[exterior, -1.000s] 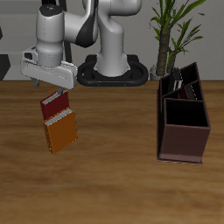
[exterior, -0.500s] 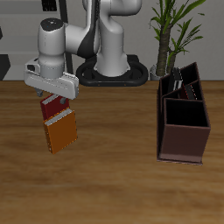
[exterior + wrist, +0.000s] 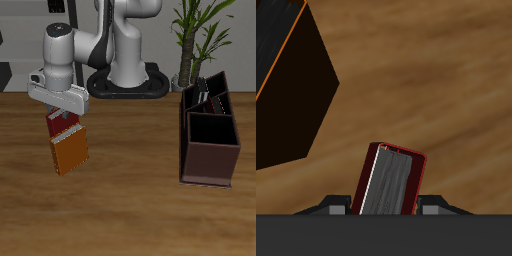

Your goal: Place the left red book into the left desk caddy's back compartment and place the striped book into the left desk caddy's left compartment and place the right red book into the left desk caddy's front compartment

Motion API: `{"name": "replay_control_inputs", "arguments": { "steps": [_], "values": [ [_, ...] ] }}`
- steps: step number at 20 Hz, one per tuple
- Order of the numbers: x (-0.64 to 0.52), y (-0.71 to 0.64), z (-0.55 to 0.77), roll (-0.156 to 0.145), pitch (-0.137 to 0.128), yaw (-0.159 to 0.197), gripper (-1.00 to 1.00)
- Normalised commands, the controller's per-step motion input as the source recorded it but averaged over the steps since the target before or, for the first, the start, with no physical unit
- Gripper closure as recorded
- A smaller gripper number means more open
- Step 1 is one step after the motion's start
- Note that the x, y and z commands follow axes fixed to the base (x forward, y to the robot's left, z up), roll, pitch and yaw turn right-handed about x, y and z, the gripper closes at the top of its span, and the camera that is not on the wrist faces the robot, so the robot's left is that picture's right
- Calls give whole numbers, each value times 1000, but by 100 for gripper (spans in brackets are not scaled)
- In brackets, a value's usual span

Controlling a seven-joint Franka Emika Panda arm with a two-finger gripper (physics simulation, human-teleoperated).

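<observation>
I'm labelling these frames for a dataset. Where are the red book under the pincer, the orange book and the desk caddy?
Red book (image 3: 392,182): wrist view, on its white page edges.
Orange book (image 3: 69,154): exterior view, middle of its cover.
Desk caddy (image 3: 209,164): exterior view, on its front outer wall.

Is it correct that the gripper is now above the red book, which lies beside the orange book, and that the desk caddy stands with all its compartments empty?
Not quite. The gripper is over the right red book, beside the orange book. But the left desk caddy is not all empty: the exterior view shows books already standing in its compartments farthest back.
</observation>
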Motion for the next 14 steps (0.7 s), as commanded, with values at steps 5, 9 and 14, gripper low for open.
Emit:
{"name": "replay_control_inputs", "arguments": {
  "steps": [5,9,14],
  "values": [
    [-54,138,232,18,-29,14,100],
    [-51,159,258,22,-36,26,100],
    [-194,205,281,-37,-18,-6,100]
  ]
}}
